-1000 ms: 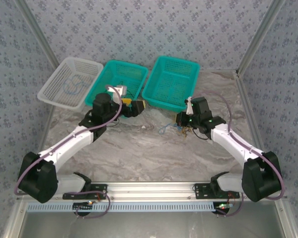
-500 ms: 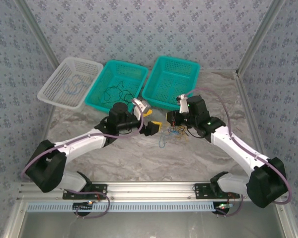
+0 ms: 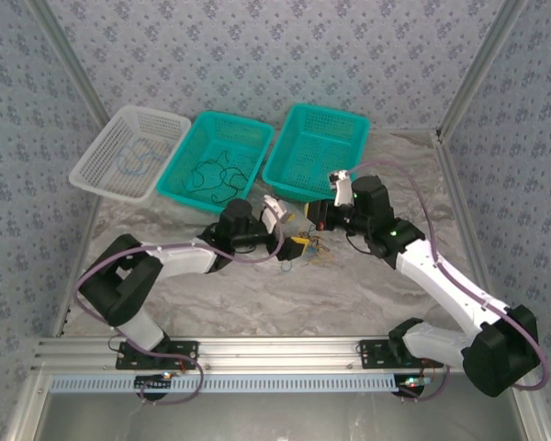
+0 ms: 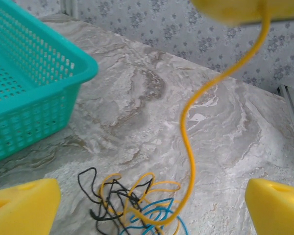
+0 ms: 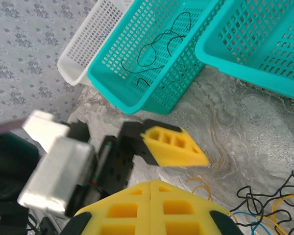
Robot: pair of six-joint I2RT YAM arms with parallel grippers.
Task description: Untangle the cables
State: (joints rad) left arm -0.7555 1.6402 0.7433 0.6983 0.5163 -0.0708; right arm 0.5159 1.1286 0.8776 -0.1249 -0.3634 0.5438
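Observation:
A tangle of cables in black, yellow and blue lies on the marble tabletop, seen from above as cables. My left gripper is open, and its yellow fingers stand wide on either side of the tangle, low over the table. One yellow cable rises from the tangle to my right gripper above, which is shut on its upper end. In the right wrist view the right gripper has its pads pressed together, with the left gripper's finger just beyond.
Three baskets stand along the back: a white basket holding a blue cable, a middle teal basket holding a black cable, and a right teal basket. The right basket's corner is close beside the tangle.
My left arm has swung from the middle teal basket rightward and down to the tangle. My right gripper has moved back and left, drawing the yellow cable upward.

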